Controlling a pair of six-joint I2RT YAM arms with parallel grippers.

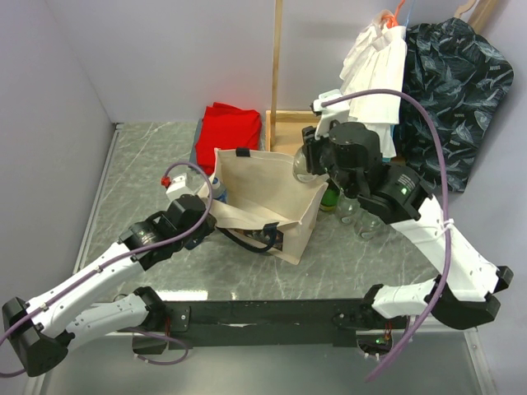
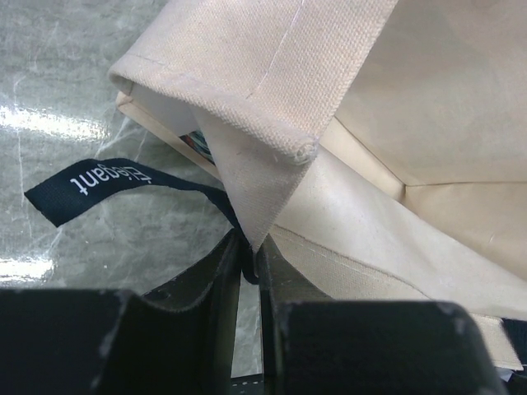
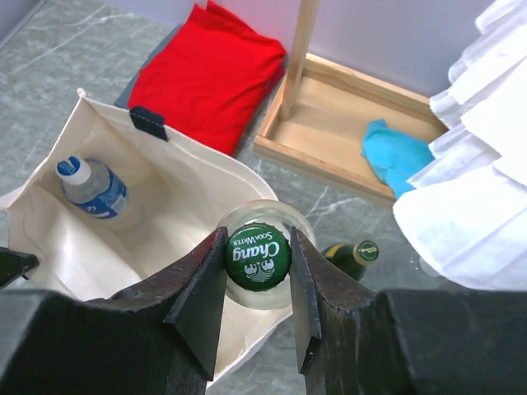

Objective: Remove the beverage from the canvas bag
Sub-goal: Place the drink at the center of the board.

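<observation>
Clamped by right fingers (image 3: 198,317), green-capped bottle (image 3: 258,255) hangs at canvas bag (image 3: 193,185) rim, nearly out; left fingers (image 2: 202,288) pinch the bag's corner. Left to do: set it on tabletop (image 1: 148,156); water bottle (image 3: 92,191) lies inside.

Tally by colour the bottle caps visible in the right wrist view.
Green caps: 2 (Chang bottle in the right tool; dark bottle outside the canvas bag)
White caps: 1 (water bottle inside the bag)
Total: 3
</observation>
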